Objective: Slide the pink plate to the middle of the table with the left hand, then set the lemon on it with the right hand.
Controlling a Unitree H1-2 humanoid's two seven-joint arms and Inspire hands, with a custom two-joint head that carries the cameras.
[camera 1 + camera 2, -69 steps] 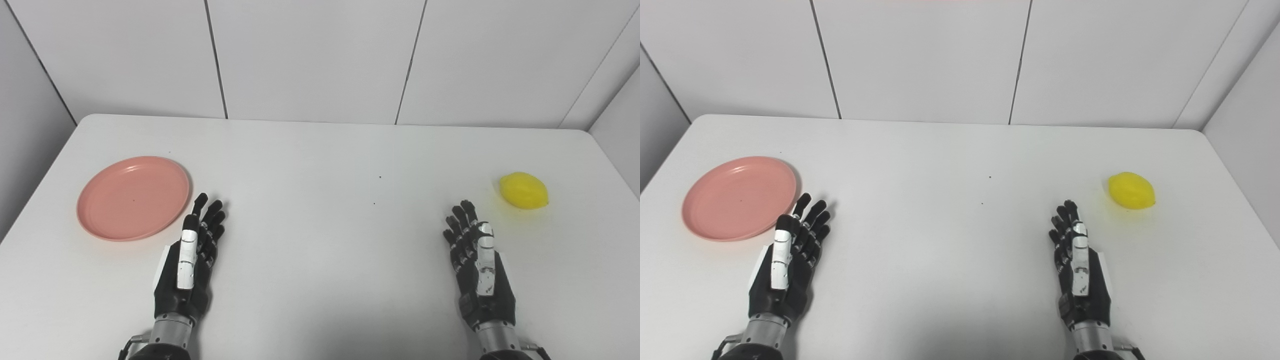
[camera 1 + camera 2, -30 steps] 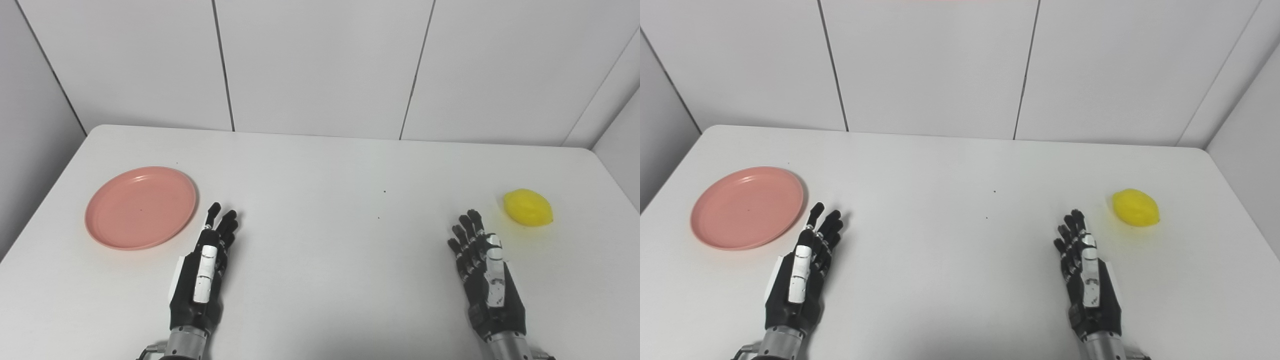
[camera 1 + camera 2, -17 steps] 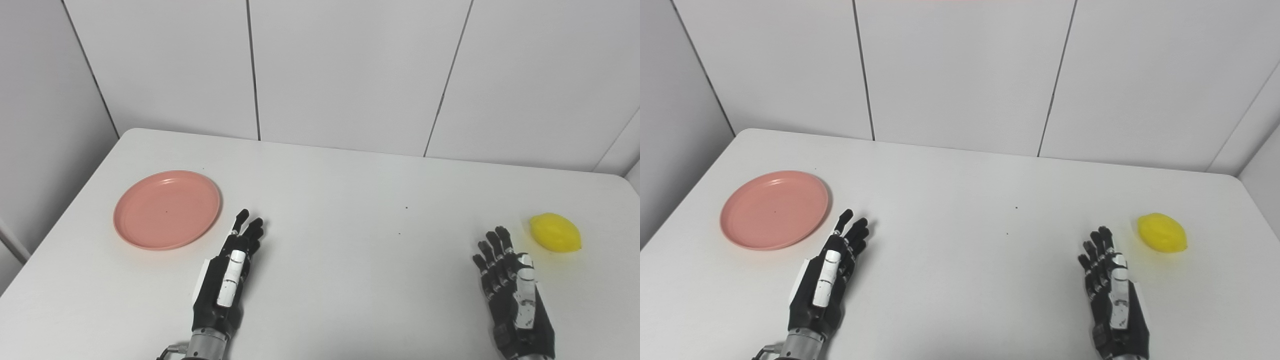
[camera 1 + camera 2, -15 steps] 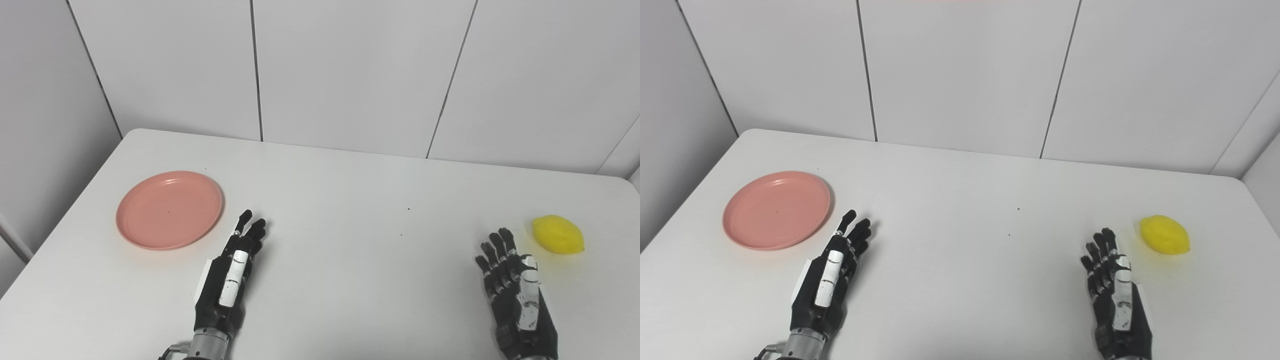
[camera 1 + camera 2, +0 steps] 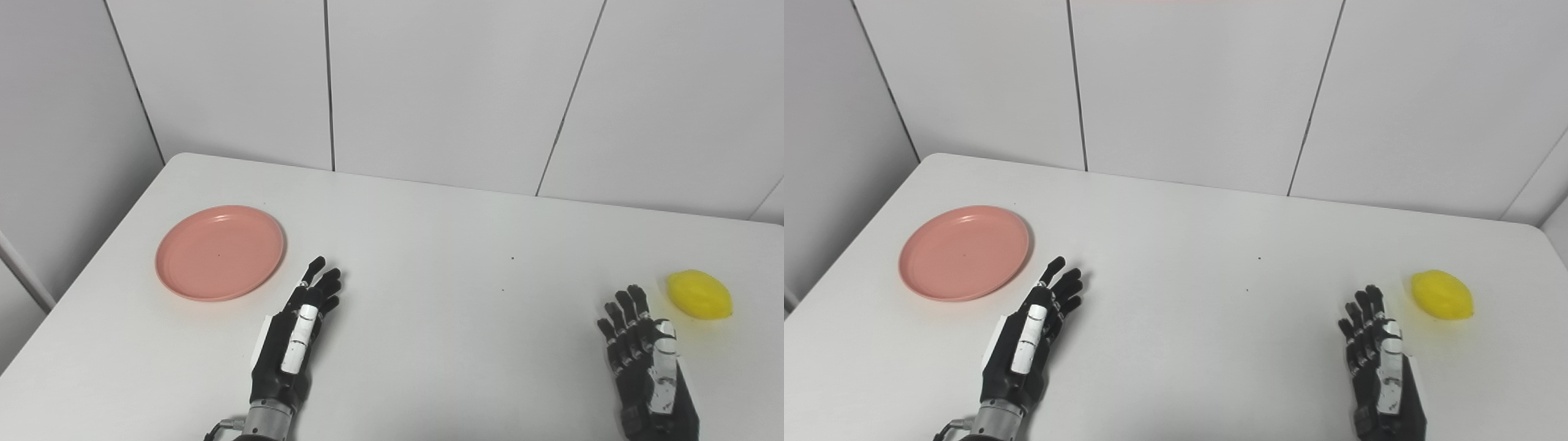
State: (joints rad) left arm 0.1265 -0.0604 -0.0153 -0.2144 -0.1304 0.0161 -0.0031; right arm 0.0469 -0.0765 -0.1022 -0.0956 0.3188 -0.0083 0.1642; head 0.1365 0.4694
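Note:
A round pink plate (image 5: 220,253) lies flat on the left part of the white table (image 5: 429,245). My left hand (image 5: 297,339) rests open on the tabletop just right of and below the plate, fingers stretched forward, not touching it. A yellow lemon (image 5: 699,294) sits near the right edge. My right hand (image 5: 646,367) lies open at the lower right, its fingertips a short way left of and below the lemon, holding nothing.
White wall panels (image 5: 441,86) stand behind the table's far edge, and a grey side wall (image 5: 55,141) runs along the left. Two small dark specks (image 5: 512,258) mark the tabletop near its middle.
The whole picture has shifted right and down, so the camera has turned left and up. The left hand, plate, lemon and right hand keep their places.

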